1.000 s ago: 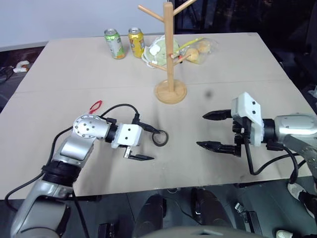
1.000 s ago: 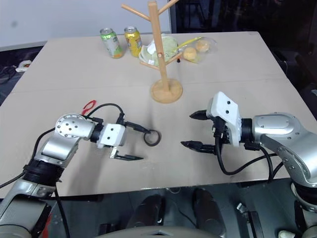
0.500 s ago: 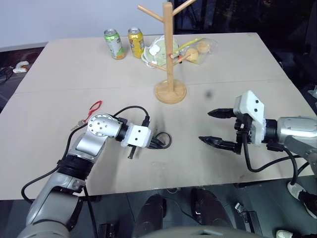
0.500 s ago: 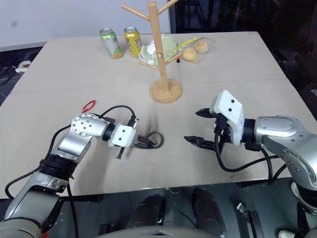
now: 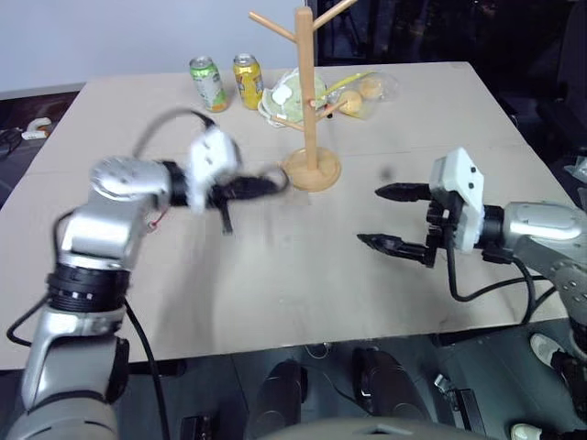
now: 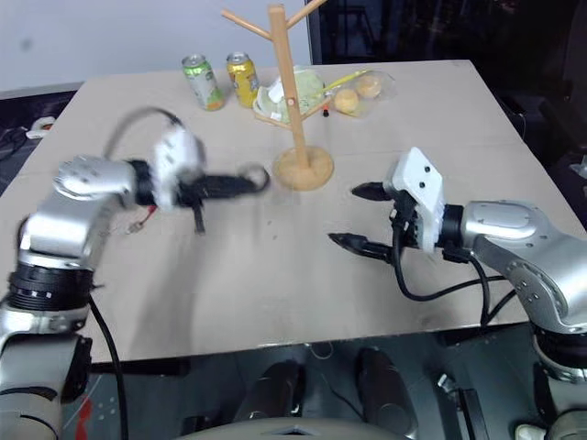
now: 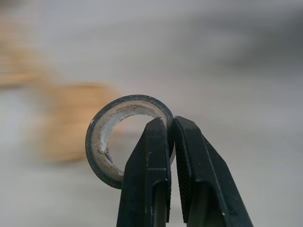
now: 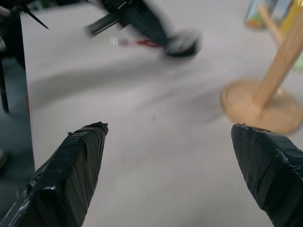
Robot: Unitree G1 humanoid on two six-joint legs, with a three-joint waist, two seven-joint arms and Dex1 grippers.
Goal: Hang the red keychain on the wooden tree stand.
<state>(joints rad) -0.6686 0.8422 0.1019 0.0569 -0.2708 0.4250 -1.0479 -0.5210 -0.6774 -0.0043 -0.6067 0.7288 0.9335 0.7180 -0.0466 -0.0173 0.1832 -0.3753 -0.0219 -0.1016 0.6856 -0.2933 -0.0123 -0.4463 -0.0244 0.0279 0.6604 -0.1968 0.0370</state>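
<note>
The red keychain (image 6: 144,217) lies flat on the tabletop (image 5: 275,275) at the left, a thin red cord with a small silvery piece at its near end. The left arm passes just above it and hides most of the cord, so its loop shape is hard to make out; the right wrist view catches it as a red streak (image 8: 142,43) beyond the left arm.

The wooden tree stand (image 5: 308,101) is upright toward the far middle, a pale pole on a round disc base with pegs slanting up. Its top is just inside the frame edge.

The left pincer (image 7: 170,137) is clenched on a black tape roll (image 7: 124,138), gripping the ring's wall between its fingers. In the head views it is raised and blurred, its tip (image 5: 266,183) near the stand's base.

The right pincer (image 5: 390,218) hovers released at the right, fingers spread wide, gripping nothing.

Two cans (image 5: 225,81) and a clear bag of food (image 5: 353,89) sit at the far side behind the stand, the bag's contents unclear.
</note>
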